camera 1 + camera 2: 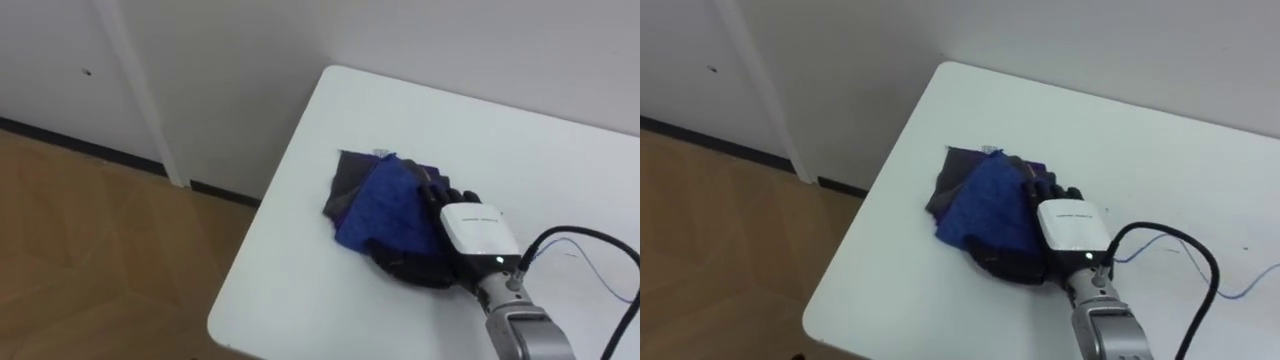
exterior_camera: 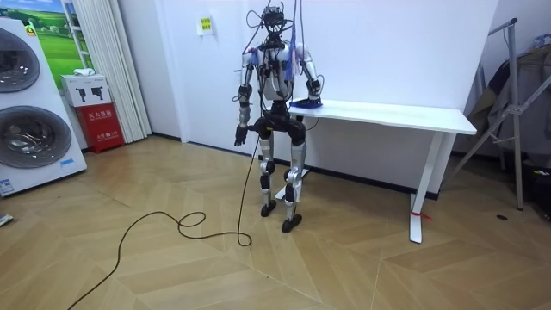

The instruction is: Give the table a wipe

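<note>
Blue cloth (image 1: 385, 205) lay bunched on the white worktop (image 1: 330, 290) near its left end; my right hand (image 1: 470, 232) rested on it, thumb and fingers open against its folds.

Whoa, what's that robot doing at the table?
It's about to grab a cloth. The robot stands at one end of a long white table by the wall and reaches its right hand onto a bunched-up blue cloth. The cloth lies on the tabletop near the corner, with the hand resting against it. Its left hand hangs down by its side, doing nothing.
</note>
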{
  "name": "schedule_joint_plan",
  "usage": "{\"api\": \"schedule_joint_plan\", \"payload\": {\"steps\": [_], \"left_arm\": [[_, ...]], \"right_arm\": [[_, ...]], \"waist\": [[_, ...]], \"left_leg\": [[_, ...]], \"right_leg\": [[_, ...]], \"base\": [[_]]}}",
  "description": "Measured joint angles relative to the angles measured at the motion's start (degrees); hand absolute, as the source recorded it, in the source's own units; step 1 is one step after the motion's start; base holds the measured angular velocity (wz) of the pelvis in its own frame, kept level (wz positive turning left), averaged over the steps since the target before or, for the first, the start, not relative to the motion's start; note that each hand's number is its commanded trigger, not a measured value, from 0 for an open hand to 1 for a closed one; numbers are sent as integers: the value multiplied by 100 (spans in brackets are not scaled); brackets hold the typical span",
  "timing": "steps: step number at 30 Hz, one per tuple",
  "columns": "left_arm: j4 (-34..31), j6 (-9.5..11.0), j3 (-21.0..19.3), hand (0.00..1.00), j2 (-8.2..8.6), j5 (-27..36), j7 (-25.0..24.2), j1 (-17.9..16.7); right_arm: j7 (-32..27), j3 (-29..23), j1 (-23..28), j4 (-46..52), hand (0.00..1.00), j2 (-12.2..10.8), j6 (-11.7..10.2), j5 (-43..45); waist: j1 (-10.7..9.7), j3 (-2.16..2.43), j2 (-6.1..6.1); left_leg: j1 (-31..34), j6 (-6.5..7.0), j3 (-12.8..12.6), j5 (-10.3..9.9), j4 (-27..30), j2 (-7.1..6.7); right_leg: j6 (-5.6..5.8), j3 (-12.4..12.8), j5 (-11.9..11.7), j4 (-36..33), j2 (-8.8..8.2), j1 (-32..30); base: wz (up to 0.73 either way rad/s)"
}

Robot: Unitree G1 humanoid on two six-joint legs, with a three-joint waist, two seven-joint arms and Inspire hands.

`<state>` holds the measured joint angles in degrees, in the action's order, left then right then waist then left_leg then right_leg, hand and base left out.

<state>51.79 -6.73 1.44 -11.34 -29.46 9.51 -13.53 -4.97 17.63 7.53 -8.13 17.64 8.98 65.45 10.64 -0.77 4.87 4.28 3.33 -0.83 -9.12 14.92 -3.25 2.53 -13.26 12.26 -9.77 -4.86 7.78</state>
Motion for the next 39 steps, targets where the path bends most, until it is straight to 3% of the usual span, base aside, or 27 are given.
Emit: {"api": "schedule_joint_plan", "payload": {"steps": [1, 8, 10, 14, 20, 25, 27, 35, 39], "left_arm": [[0, -7, 3, 0, 0, 0, 0, 0], [-33, -39, -7, 0, 15, -16, -7, -8], [-97, -39, -7, 0, 16, -32, -7, -22], [-115, -39, -10, 0, 16, -55, -7, -108], [-113, -43, -19, 0, 6, -12, -6, -334], [-114, -34, -121, 0, 26, 0, -18, -308], [-114, -32, -168, 0, 30, 3, -19, -277], [-114, -35, -224, 0, 50, 7, -85, -225], [-106, -72, 87, 0, 53, 90, -104, -222]], "right_arm": [[10, 19, -8, 0, 99, 0, 27, 0], [-76, 88, -245, -119, 100, -55, 212, 33], [-186, 84, -358, -246, 100, -56, 222, 33], [-542, 42, -476, -512, 100, -50, 213, 28], [-681, 19, -383, -483, 100, -59, -68, -157], [-697, -33, -373, -594, 100, -59, -171, -229], [-713, -138, -408, -692, 100, -58, -317, -320], [-813, -145, -531, -945, 100, -59, -411, -1093], [-884, -130, -669, -1122, 100, -272, -383, -1718]], "waist": [[1, 0, 0], [18, 0, -2], [5, 16, 11], [29, 40, 18], [31, 75, 63], [20, 81, 59], [20, 84, 48], [-46, 74, 29], [-92, 55, -53]], "left_leg": [[-2, 0, 1, 0, 0, 0], [-84, -11, 39, -8, -2, 39], [-90, -17, 107, -25, 11, 31], [-103, -17, 236, -23, 39, -49], [-111, -17, 278, -14, 37, -59], [-190, -17, 285, -16, 31, -56], [-189, -16, 284, -16, 32, -54], [-197, -16, 284, -16, 69, -68], [-192, -10, 252, -25, 75, -51]], "right_leg": [[0, -9, 0, 0, 0, 2], [0, -255, 0, 1, -3, 100], [0, -412, 0, -2, -4, 139], [1, -475, 0, 12, -3, 221], [1, -475, 0, 7, -2, 247], [1, -449, 0, 15, -5, 332], [1, -463, 0, 16, -10, 332], [1, -423, 0, 5, -3, 362], [1, -403, 0, 9, -4, 346]], "base": [[0], [3], [16], [17], [4], [0], [0], [0], [-4]]}}
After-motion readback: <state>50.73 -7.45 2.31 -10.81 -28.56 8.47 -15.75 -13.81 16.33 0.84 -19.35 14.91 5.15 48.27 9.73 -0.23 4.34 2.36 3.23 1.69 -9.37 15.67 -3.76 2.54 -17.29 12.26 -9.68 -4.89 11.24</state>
